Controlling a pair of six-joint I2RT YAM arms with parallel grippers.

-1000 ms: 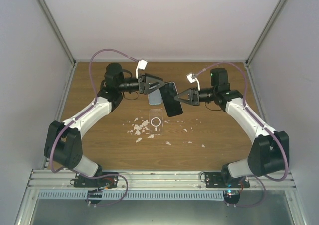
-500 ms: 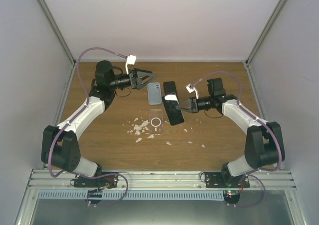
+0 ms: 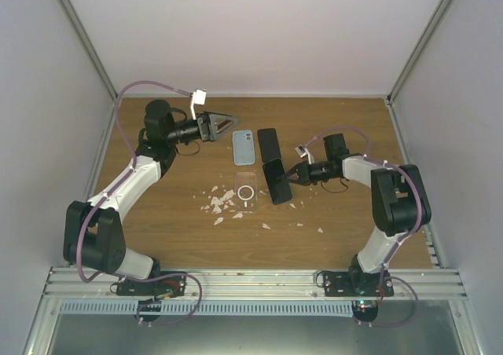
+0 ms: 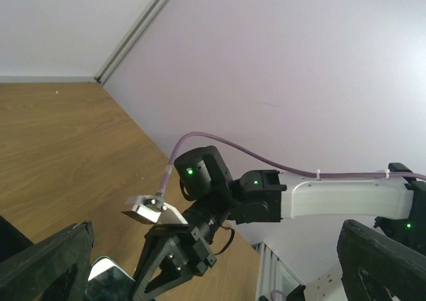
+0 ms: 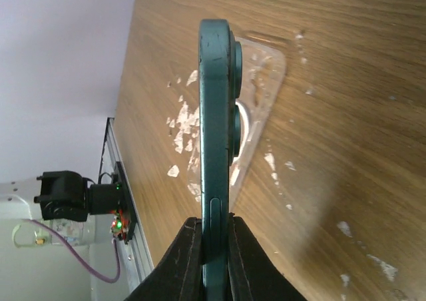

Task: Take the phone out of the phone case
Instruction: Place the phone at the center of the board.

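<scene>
My right gripper [image 3: 289, 174] is shut on the right long edge of a dark green phone [image 3: 277, 182]. In the right wrist view the phone [image 5: 214, 114] stands on edge between my fingers [image 5: 190, 254], with its camera bumps facing a clear case [image 5: 263, 94] that lies flat on the table. The clear case [image 3: 246, 192] has a white ring on it. A dark flat rectangle [image 3: 269, 143] lies just beyond the phone; I cannot tell whether it is a case. My left gripper [image 3: 226, 123] is open and empty, to the left of a light blue case [image 3: 244, 147].
White flakes [image 3: 218, 203] are scattered on the wooden table around the clear case, with a few [image 3: 302, 225] further right. Grey walls close in the table at the back and sides. The left wrist view looks across at the right arm [image 4: 333, 204].
My left gripper has let go of the phone, opened and drawn back to the left. My right gripper has kept the phone and carried it nearer and lower, beside the clear case.
</scene>
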